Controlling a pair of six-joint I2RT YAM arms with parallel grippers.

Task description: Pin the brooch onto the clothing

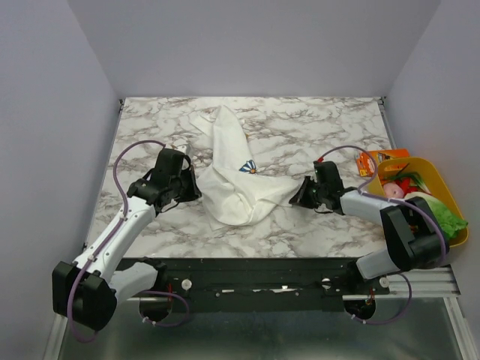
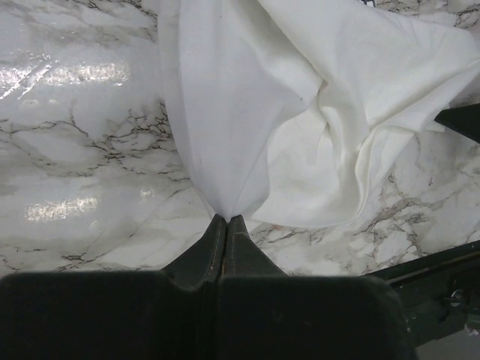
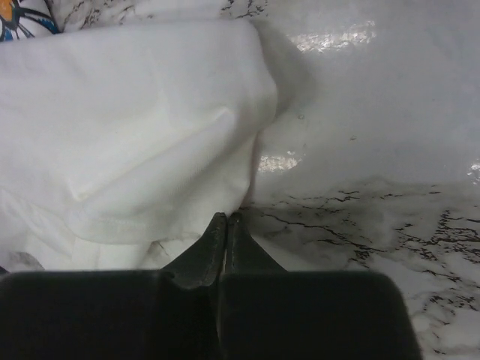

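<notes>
The clothing [image 1: 232,176], a white T-shirt, lies crumpled in the middle of the marble table, its blue-and-white flower print [image 1: 247,168] facing up. My left gripper [image 1: 195,193] is at the shirt's left edge. In the left wrist view it [image 2: 226,219] is shut on a pulled-up fold of the clothing [image 2: 300,112]. My right gripper [image 1: 298,196] is at the shirt's right edge. In the right wrist view it [image 3: 226,217] is shut with the tips on the hem of the clothing [image 3: 135,135]. The brooch is out of view.
A yellow basket [image 1: 444,189] holding toy foods stands at the table's right edge, with an orange packet [image 1: 373,160] behind it. Grey walls close in the left, back and right sides. A black rail runs along the near edge.
</notes>
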